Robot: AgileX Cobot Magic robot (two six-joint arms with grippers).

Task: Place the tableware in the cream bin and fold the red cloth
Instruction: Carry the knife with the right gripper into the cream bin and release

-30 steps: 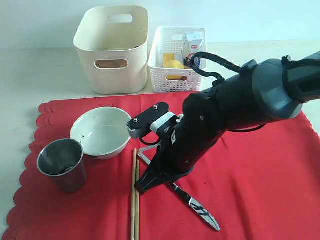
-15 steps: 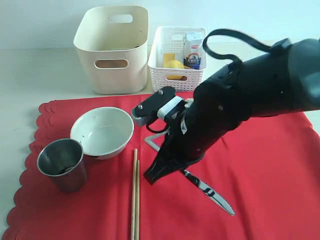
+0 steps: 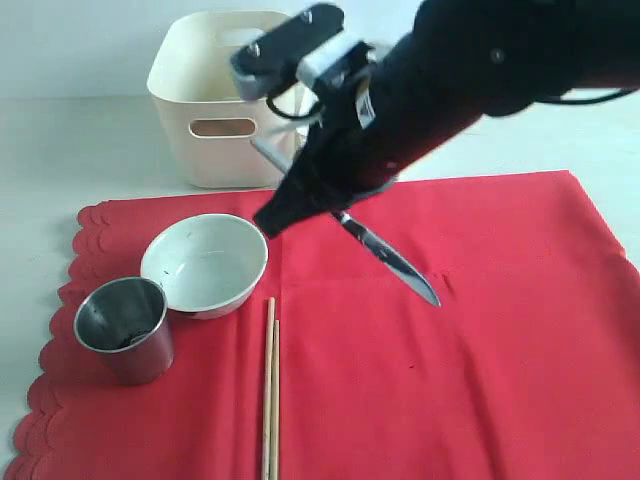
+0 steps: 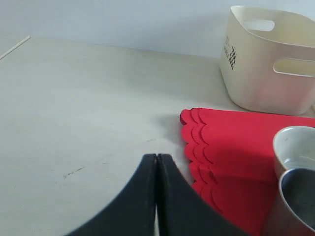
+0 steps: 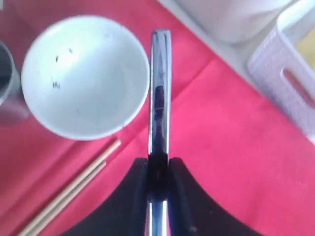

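Upper centre of frame, your right jaws pinch the silver knife (image 3: pixel 385 258) mid-length; it could swivel and clip the rim of the cream bin (image 3: pixel 212 160). Left jaws are closed, empty.

The bench (image 3: pixel 70 150) is a pale, off-white surface. A large red cloth (image 3: pixel 480 380) lies spread flat over its near part, faintly creased, with its scalloped edge on the left and bare bench showing beyond that edge. The cream bin (image 3: pixel 200 160) stands upright on the bench just behind the cloth's far edge. A white perforated basket (image 5: pixel 290 83) stands beside the bin, also off the cloth.
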